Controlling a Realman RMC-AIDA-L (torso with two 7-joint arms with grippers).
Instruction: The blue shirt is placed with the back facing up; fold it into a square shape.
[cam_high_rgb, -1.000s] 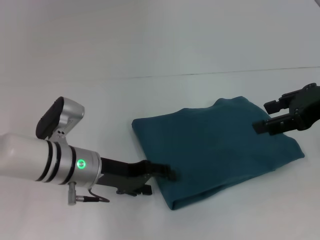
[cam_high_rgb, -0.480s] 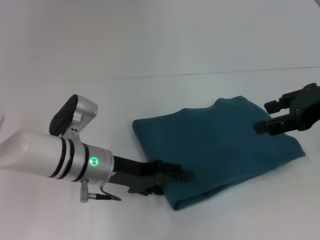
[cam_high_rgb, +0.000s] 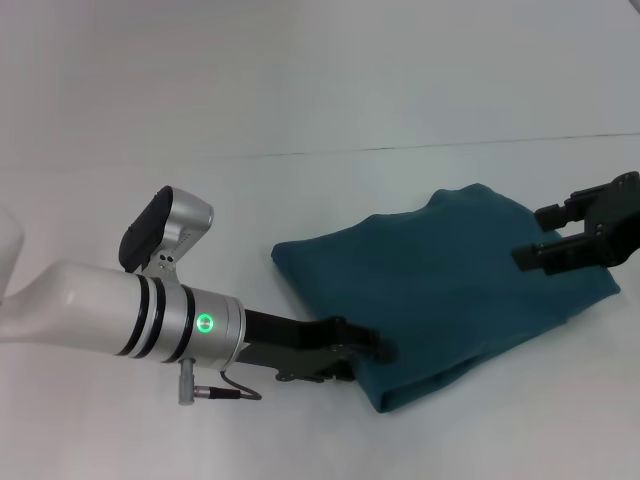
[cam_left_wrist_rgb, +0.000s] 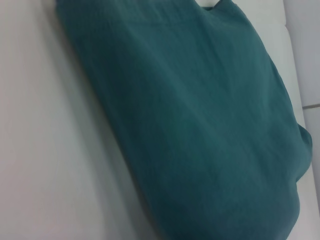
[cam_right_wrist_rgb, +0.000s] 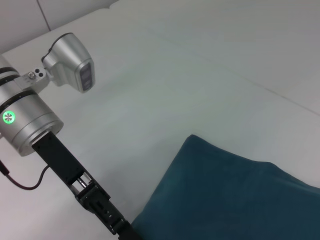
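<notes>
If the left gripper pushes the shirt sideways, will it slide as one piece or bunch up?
Probably slides mostly as one piece: the shirt lies in soft, rounded folded layers. Matte fabric likely glides on the table, not drags. The left gripper at its near edge would likely shift the whole shirt, with little crumpling.
</notes>
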